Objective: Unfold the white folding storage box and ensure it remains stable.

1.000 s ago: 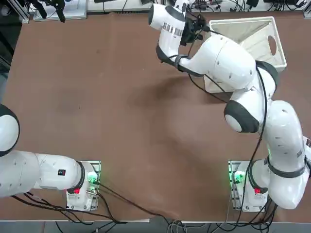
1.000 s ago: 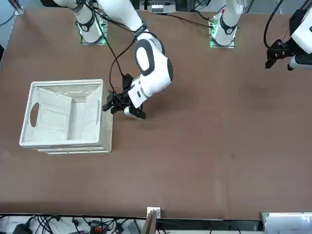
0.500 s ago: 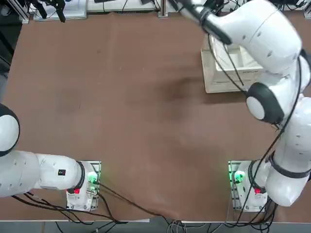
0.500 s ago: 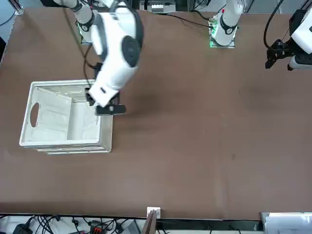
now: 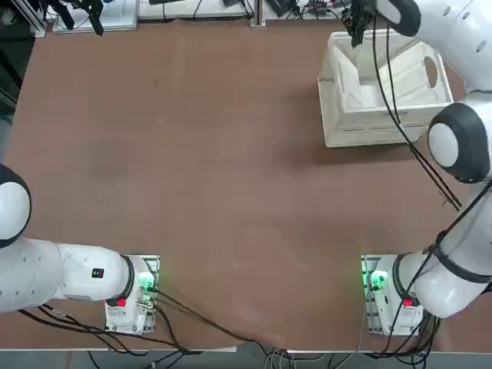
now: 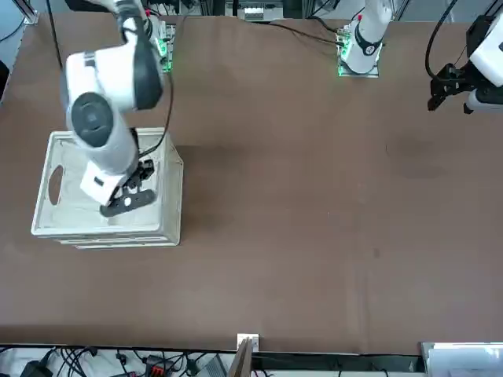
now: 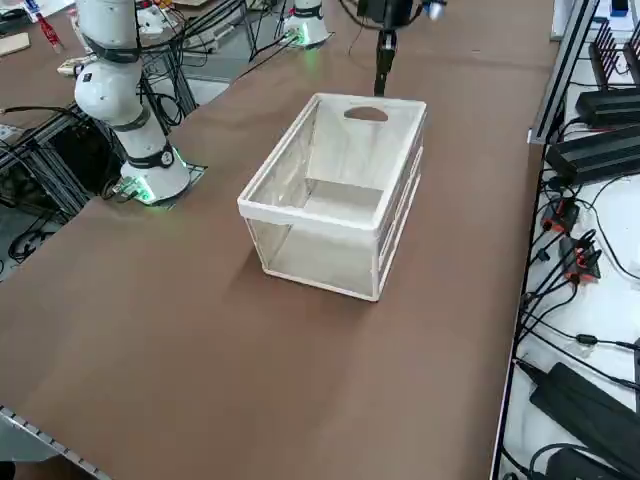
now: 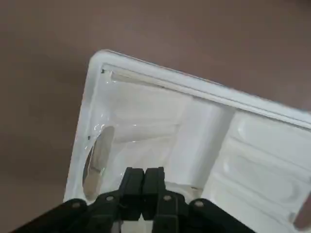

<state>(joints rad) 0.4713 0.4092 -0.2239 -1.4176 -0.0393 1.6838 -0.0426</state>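
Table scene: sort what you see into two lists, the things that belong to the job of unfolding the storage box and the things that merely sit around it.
Belonging to the job:
- white folding storage box, standing open on the table
- right end effector, fingers shut, above the box's inside

Just lying about:
- cables and black power units beside the table
- parked left arm

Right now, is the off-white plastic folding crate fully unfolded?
Not fully: the off-white plastic folding crate stands with rim raised, but one inner panel leans inward.
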